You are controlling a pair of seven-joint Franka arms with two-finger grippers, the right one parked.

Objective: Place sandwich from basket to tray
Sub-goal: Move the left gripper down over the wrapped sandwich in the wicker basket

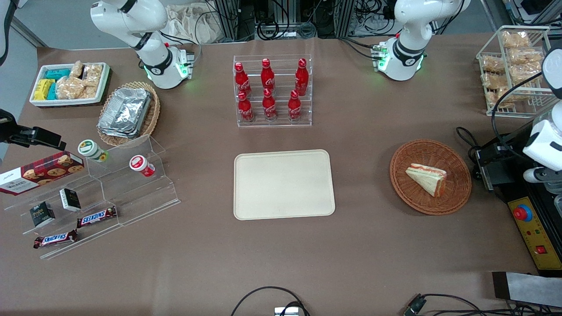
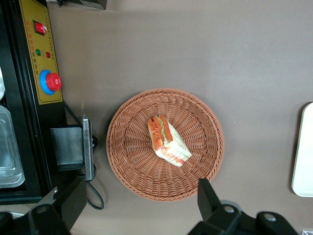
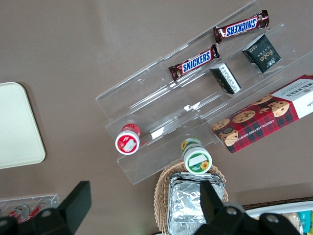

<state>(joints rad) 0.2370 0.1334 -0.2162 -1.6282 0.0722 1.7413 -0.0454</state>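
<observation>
Starting at the parked arm's end of the counter, a white bin of packaged snacks sits beside a tan oval wicker basket holding foil containers. Nearer the front camera, a clear stepped stand carries a cookie box, two small cups, two dark little boxes and two Snickers bars.

At mid-counter a clear rack holds six red cola bottles. Nearer the camera than the rack lies the tray, flat and bare.

Toward the working arm's end, well apart from the tray, is the round reddish-brown basket. The sandwich lies in it on its side, near the middle, with its orange and green filling edge showing. Just beside the basket stands a black and yellow control box with a red button. Farther from the camera is a wire rack of bagged snacks.

The hand hangs high above the counter over the basket's edge. Its two fingers are spread wide, gripping nothing, and neither touches the sandwich or the basket.
</observation>
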